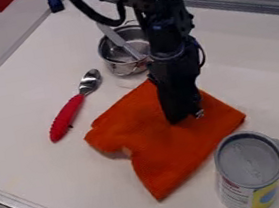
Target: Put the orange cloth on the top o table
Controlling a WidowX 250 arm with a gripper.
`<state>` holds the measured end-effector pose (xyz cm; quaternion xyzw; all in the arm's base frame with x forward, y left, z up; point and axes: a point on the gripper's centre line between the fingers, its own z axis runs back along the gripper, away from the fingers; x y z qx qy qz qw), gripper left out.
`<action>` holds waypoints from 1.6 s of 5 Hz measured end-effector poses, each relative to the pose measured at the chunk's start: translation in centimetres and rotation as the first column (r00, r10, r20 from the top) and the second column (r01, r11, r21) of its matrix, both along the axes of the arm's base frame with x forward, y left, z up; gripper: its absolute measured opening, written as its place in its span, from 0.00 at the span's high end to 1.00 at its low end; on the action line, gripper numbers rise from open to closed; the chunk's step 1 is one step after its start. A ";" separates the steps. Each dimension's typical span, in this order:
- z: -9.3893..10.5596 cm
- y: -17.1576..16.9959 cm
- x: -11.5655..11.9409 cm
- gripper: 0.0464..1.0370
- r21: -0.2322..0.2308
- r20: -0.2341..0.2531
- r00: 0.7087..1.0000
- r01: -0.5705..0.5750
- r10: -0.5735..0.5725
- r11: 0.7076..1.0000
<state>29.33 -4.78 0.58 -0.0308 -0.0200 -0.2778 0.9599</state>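
On white tbl: orange cloth [151, 147], jaws [186, 117] above.

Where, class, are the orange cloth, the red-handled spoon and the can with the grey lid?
Orange cloth [164, 157]: camera view, on its lower middle.
Red-handled spoon [67, 117]: camera view, on its left.
Can [250, 160]: camera view, on its lower right.

Orange Cloth: State and Position

The orange cloth [164, 152] has a textured weave. It lies spread, roughly four-sided, on the white table [31, 165], near the middle of the camera view. One corner points toward the view's bottom edge; the left side is notched and slightly rumpled.
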 end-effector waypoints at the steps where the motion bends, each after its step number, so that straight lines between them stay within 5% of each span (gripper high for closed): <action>1: 0.1 -1.3 1.4 0.99 -0.004 0.033 0.997 -0.076 0.076 0.997; 4: 0.5 -5.2 5.0 0.99 -0.053 0.117 0.977 -0.173 0.179 0.983; 5: 0.6 -5.5 7.6 0.99 -0.076 0.173 0.946 -0.263 0.273 0.962; 7: 0.5 -4.9 11.6 0.99 -0.111 0.209 0.852 -0.466 0.479 0.878; 8: 0.7 -4.6 12.7 0.99 -0.184 0.230 0.769 -0.568 0.597 0.802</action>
